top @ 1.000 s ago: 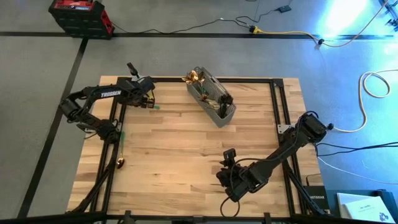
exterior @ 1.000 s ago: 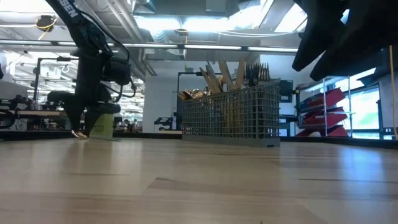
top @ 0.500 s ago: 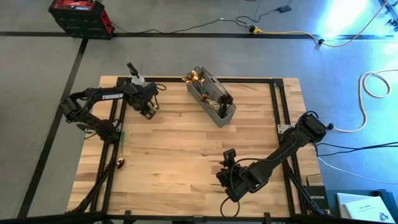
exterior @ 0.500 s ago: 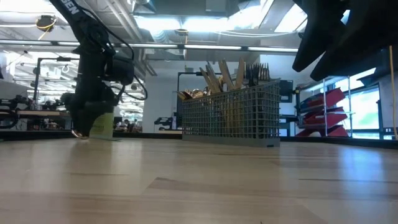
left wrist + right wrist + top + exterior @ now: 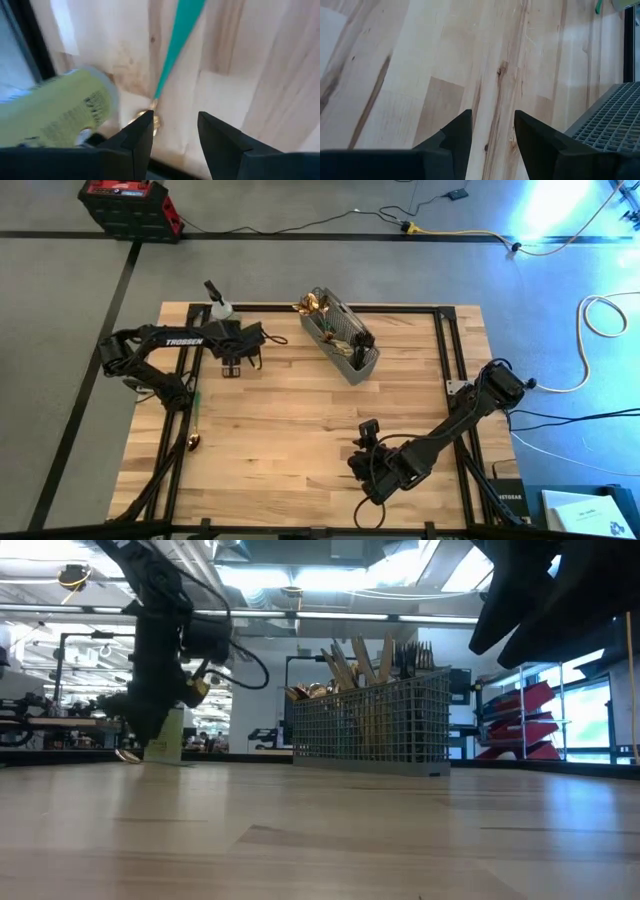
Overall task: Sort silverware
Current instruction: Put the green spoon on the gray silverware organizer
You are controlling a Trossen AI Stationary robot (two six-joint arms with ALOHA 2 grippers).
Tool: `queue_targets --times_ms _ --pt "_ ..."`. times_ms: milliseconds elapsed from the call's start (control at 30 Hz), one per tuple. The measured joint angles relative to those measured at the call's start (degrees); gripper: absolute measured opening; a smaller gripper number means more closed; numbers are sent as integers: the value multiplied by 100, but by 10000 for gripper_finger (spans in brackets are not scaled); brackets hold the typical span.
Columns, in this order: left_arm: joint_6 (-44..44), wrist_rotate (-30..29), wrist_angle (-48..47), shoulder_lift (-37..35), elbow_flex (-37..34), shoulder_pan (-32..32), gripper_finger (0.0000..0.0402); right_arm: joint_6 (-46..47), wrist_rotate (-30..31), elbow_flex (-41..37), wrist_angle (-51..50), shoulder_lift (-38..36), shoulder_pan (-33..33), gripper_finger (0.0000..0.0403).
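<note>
Your left gripper (image 5: 233, 364) hangs over the far left part of the table (image 5: 300, 420), fingers (image 5: 137, 135) parted with bare wood between them, gripping nothing. Just ahead of those fingers lies a green-handled piece (image 5: 175, 42) with a gold end, flat on the boards, and the spray bottle (image 5: 55, 112) sits right beside it. That closeness matters: the bottle crowds one side, so I judge a grab there leaves little room for a finger on that flank. Nearer your left arm's base, another green-handled spoon (image 5: 196, 423) lies along the table's edge, well apart from the gripper.

Right of the left gripper stands the caddy (image 5: 345, 340), already packed with gold and dark silverware (image 5: 360, 665) standing upright, handles poking above the mesh. Most of the sorting looks done.

Your right gripper (image 5: 366, 438) waits raised at the near edge, well apart from the caddy, fingers (image 5: 455, 137) apart over bare wood, holding nothing.
</note>
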Motion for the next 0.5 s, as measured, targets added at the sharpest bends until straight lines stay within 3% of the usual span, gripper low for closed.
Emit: queue_targets --times_ms 333,500 --pt "2103 -313 -431 371 142 204 139 -2 -71 0 61 0 -2 131" --pt "2520 -311 -206 750 140 280 139 -2 -139 0 85 2 0 131"
